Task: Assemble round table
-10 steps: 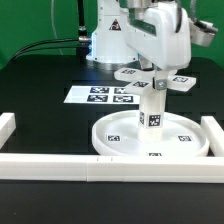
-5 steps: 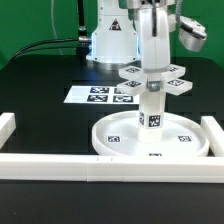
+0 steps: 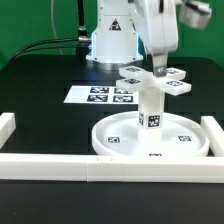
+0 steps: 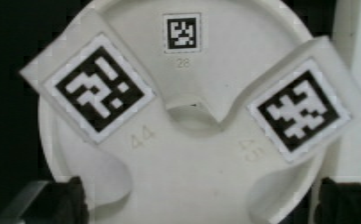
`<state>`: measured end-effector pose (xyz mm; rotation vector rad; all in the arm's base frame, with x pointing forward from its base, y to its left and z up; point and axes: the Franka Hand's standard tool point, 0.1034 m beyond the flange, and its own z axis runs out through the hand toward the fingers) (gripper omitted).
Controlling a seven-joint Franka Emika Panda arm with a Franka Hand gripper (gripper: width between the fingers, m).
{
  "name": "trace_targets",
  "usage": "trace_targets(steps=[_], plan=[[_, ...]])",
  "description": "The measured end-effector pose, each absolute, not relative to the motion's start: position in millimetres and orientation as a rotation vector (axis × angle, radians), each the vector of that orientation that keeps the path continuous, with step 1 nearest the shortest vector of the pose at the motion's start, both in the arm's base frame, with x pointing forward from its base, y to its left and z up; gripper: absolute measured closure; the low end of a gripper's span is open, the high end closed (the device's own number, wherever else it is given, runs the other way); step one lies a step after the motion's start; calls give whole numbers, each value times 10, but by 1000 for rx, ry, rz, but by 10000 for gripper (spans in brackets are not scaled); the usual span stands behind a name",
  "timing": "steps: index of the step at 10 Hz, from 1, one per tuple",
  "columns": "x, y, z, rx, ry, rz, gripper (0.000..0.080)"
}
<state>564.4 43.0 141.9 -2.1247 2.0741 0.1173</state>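
The large round disc (image 3: 150,140) lies flat on the black table. The short post (image 3: 151,108) stands upright at its middle. The cross-shaped piece (image 3: 152,80) sits on top of the post with its tagged arms spread out. My gripper (image 3: 158,66) comes down from above and is open over the middle of the cross-shaped piece. In the wrist view the cross-shaped piece (image 4: 191,110) fills the picture over the disc (image 4: 180,15). My dark fingers (image 4: 52,195) stand at either side of its middle.
The marker board (image 3: 100,95) lies on the table behind the disc, towards the exterior view's left. Long white border rails (image 3: 60,165) run along the front and both sides. The robot base (image 3: 108,40) stands at the back.
My gripper has turned about its vertical axis over the post. The cross-shaped piece has turned with it on top of the post. The disc and post stay in place.
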Motion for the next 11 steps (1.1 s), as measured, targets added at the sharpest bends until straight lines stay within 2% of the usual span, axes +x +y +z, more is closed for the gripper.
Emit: trace_targets(steps=[3,7,11], plan=[[5638,444,1380,-2165,2036,118,150],[5702,541,1373,-2738,1241,52,150],[5712,545,1372,-2895,798,18,150]])
